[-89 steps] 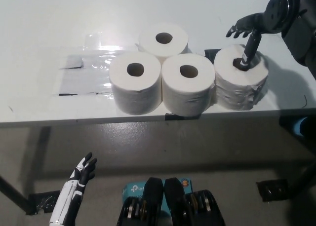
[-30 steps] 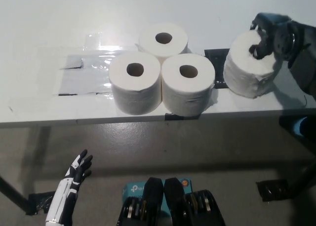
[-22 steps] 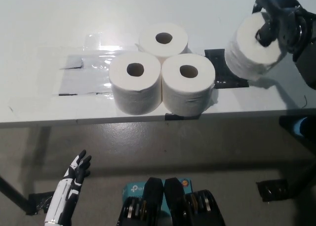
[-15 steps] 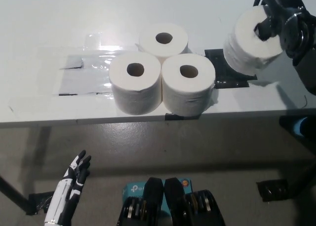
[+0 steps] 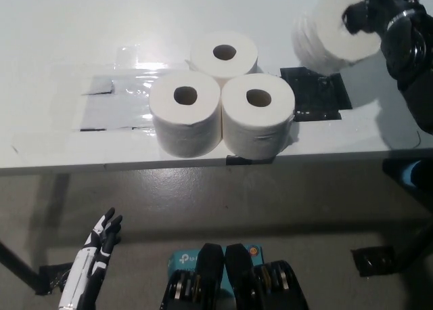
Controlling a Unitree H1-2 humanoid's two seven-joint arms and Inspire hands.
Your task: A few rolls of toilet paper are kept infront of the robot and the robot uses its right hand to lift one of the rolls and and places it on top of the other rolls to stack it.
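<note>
Rolls counted: 4 toilet paper rolls in all; 3 stand on the table, 1 is in the air.
Cluster: 3 upright rolls touching in a triangle, back roll at 12 o'clock, front-left roll at 8 o'clock, front-right roll at 4 o'clock; each core hole faces up.
Lifted roll: at 2 o'clock from the cluster, clear of the table, tilted so its core axis leans toward the right edge; its top is cut off by the frame.
Right hand: black, fingers clamped on the lifted roll, one hooked into the core hole; partly cut off at the top right.
Left hand: white, resting at 7 o'clock below the table edge, fingers apart, holding nothing.
Black patch: 1 dark square on the table beneath the lifted roll, surface detail hard to make out.
</note>
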